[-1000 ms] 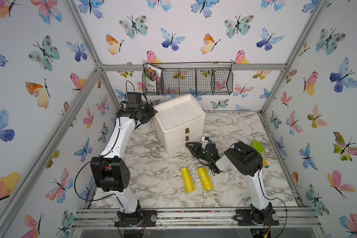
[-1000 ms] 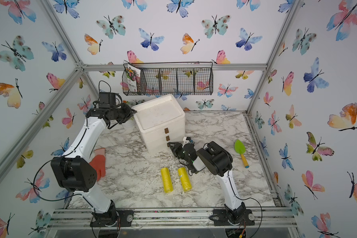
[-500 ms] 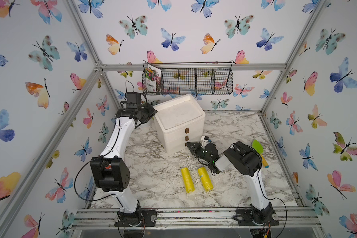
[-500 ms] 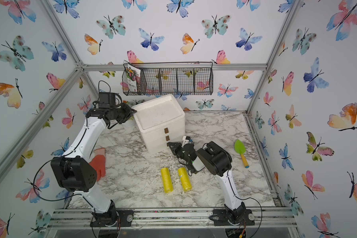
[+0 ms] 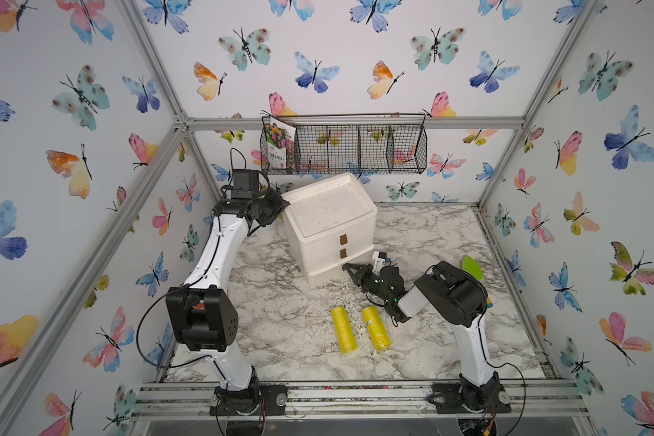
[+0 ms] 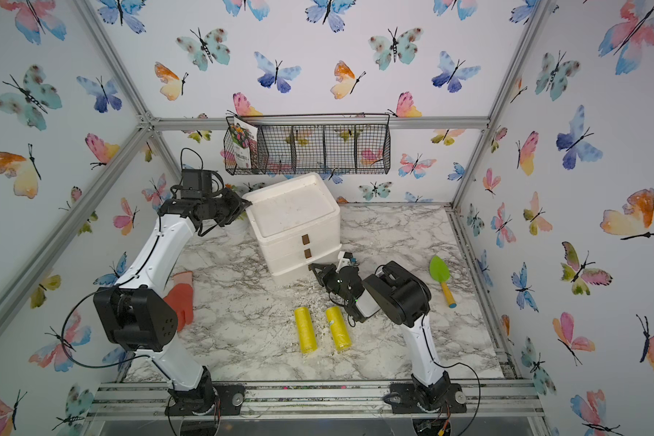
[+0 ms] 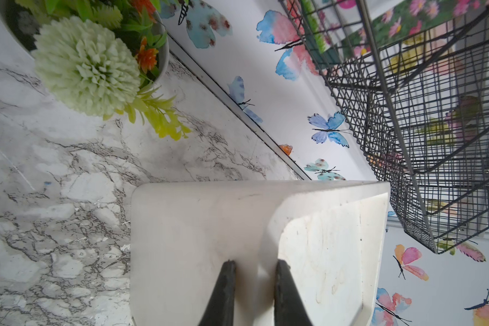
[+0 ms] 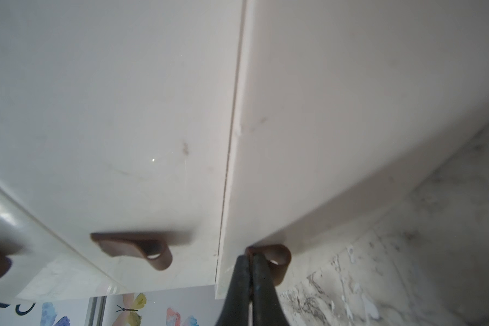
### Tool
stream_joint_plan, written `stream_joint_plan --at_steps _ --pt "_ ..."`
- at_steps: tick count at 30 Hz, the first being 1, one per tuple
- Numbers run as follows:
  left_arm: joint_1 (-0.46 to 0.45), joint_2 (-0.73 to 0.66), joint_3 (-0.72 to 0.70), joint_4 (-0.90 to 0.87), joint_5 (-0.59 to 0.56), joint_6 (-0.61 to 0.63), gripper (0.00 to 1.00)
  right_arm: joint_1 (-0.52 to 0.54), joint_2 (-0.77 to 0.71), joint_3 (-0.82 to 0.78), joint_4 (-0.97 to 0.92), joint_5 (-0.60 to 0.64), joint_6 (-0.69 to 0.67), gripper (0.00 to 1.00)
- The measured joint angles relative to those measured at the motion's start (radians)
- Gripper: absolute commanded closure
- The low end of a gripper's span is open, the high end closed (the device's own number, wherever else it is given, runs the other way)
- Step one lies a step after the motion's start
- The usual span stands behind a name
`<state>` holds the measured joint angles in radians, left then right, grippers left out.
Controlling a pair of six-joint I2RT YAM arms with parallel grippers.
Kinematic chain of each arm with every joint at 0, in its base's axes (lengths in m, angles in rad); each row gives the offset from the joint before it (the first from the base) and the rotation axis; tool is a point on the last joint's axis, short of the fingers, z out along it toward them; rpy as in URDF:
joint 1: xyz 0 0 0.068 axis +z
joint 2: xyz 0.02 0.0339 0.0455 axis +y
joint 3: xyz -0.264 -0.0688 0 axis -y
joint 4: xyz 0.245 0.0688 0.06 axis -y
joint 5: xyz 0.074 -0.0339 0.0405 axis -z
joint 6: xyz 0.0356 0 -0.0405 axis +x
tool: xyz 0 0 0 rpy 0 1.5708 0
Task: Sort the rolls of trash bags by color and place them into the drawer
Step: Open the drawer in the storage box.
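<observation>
Your right hand (image 8: 251,258) is pinched shut on the brown pull loop (image 8: 278,261) of the bottom drawer (image 5: 323,277), its fingertips pressed flat on the strap right against the drawer front. That thin strap is the only purchase the smooth front offers. Your left hand (image 7: 256,266) is closed over the raised rim at the far corner of the white foam drawer unit (image 5: 329,211), one finger on each side of the ridge. The likely reason is that a light foam box would slide across the worktop (image 5: 280,324) with the pull unless something anchors it. Whether the bottom drawer has started out or sits fully shut, I cannot tell. The two yellow rolls of trash bags (image 5: 343,329) (image 5: 376,327) lie side by side and apart on the worktop behind your right hand, close beside its forearm, within easy reach once the drawer is open. No pink or green rolls show in any view. The green trowel (image 6: 440,272) lies beyond that arm's elbow, well away from both hands, and needs no attention. Draw straight back along the drawer's line, because a sideways tug could slip the strap from the fingers.
</observation>
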<state>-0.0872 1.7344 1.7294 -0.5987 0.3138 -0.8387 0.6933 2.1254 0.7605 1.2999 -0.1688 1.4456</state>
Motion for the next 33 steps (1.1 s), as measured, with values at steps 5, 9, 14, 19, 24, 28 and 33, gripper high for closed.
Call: stream_joint_plan --at_steps 5,9,14,19,24,28,33 --pt "0.000 0.000 0.000 0.001 0.000 -0.010 0.95 0.010 -0.052 -0.064 -0.015 0.009 -0.007 0.98" --pt "0.000 0.000 0.000 0.002 0.000 -0.016 0.95 0.027 -0.100 -0.136 -0.011 0.023 -0.010 0.98" --pt "-0.001 0.000 0.000 0.002 -0.001 -0.020 0.95 0.055 -0.177 -0.232 -0.012 0.044 -0.017 0.97" --pt "-0.002 0.000 0.000 0.002 -0.002 -0.023 0.95 0.094 -0.262 -0.311 -0.045 0.076 -0.031 0.97" --pt "-0.003 -0.001 0.000 0.002 -0.004 -0.026 0.95 0.109 -0.329 -0.338 -0.113 0.099 -0.059 0.96" --pt "-0.010 -0.001 -0.004 0.014 -0.005 -0.029 0.95 0.114 -0.379 -0.341 -0.192 0.107 -0.092 0.77" --pt "-0.016 -0.001 -0.008 0.024 -0.010 -0.034 0.95 0.119 -0.523 -0.302 -0.423 0.118 -0.193 0.56"
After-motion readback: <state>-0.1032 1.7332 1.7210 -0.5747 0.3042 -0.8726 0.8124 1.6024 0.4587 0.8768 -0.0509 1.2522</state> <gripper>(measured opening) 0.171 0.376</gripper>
